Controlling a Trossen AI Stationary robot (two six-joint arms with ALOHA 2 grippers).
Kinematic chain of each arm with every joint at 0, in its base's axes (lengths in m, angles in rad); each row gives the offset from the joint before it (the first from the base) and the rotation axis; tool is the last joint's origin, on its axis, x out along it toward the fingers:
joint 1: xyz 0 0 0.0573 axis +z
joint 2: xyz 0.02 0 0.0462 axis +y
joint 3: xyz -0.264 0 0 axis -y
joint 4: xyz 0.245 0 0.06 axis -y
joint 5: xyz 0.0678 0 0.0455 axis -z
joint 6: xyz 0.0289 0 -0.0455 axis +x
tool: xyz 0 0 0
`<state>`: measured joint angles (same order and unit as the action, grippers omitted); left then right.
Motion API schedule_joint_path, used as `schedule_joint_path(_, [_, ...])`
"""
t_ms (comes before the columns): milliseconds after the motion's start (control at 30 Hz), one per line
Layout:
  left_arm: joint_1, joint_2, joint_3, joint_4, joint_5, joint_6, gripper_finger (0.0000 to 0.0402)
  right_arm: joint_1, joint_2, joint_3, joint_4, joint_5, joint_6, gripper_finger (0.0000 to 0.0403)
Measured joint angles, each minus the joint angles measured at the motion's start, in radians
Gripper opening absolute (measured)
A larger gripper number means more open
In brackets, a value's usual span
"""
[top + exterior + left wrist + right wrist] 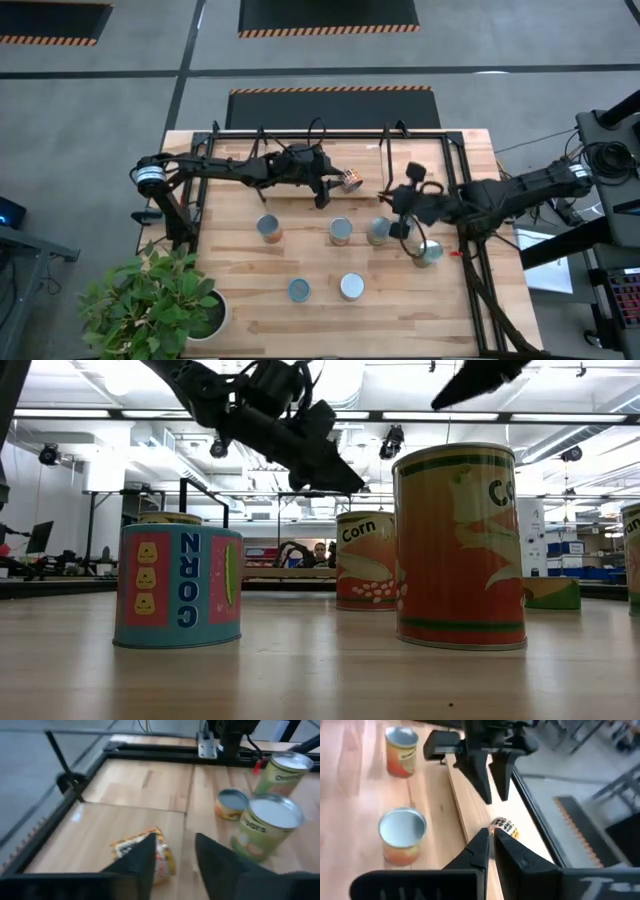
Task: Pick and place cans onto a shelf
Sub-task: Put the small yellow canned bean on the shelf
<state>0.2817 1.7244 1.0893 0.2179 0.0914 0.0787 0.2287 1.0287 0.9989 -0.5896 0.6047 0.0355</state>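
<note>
Left gripper (337,186), fingers apart and empty at upper centre of the frame, hovers beside a tipped can (351,180) lying on the shelf (300,135), apparently just released.

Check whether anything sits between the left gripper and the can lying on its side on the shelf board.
Nothing visible does. The left gripper hangs right beside the tipped can on the shelf board; in the left wrist view the can lies just past one finger, not between the two.
</note>
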Motion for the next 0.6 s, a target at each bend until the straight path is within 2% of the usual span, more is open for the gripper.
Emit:
schedule_joint_path(167, [0.033, 0.007, -0.003, 0.026, -0.003, 0.029, 0.0012, -0.082, 0.126, 0.151, -0.195, -0.017, -0.002, 0.0018])
schedule_joint_path(267, [0.042, 0.007, -0.003, 0.032, -0.003, 0.039, 0.0013, -0.141, 0.177, 0.244, -0.230, -0.051, -0.041, 0.0018])
schedule_joint_path(467, [0.044, 0.019, -0.003, 0.041, -0.003, 0.049, 0.0002, -0.264, 0.288, 0.350, -0.251, -0.260, -0.170, 0.0017])
schedule_joint_path(600, [0.044, 0.019, -0.003, 0.063, -0.002, 0.068, 0.0001, -0.343, 0.340, 0.378, -0.237, -0.331, -0.260, 0.0018])
